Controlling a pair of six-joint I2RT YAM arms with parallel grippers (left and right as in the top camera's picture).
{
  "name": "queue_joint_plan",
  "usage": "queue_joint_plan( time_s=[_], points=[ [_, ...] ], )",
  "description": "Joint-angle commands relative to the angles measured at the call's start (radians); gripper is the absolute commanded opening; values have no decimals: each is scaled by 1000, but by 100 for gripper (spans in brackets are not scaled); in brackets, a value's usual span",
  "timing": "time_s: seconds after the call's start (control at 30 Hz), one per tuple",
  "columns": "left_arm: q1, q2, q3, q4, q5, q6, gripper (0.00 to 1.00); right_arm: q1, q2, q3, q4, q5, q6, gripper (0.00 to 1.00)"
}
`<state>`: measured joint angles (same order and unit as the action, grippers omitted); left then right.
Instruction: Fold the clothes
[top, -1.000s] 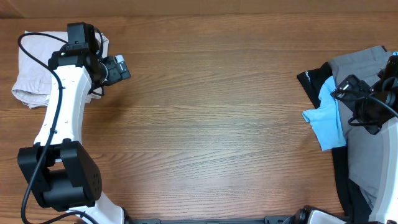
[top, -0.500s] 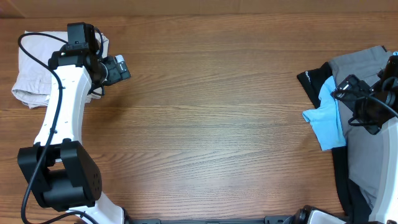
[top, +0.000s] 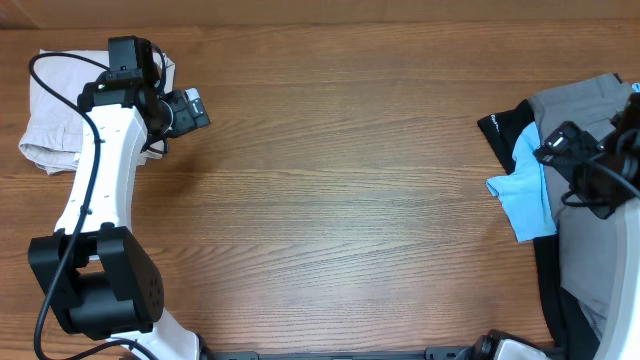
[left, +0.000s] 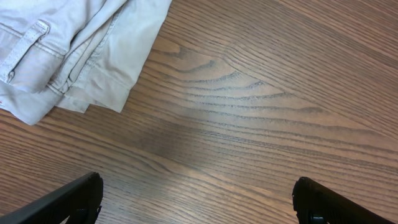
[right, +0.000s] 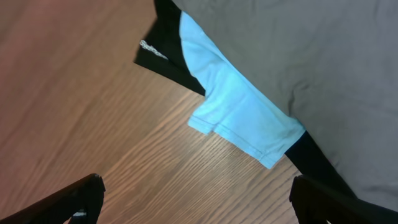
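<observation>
The right claw (right: 196, 208) shifted slightly — both it and left claw (left: 196, 202) gape empty — two clothes (left: 68, 43) bundles.

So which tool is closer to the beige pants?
Left. The left tool hangs open just beside the beige pants, over the table. The right tool is far across the table, by the light-blue garment.
</observation>
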<state>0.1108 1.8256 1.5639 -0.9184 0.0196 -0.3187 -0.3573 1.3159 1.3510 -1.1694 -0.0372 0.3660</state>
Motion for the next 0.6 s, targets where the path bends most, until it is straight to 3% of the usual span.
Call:
queue_joint_plan(
  time_s=[0.0, 0.57],
  points=[
    [1, -1, 3, -1, 6, -3, 100, 32, -181, 4, 4, 2, 0, 100],
    [1, -1, 3, -1, 7, -3, 100, 415, -892, 4, 0, 2, 0, 100]
  ],
)
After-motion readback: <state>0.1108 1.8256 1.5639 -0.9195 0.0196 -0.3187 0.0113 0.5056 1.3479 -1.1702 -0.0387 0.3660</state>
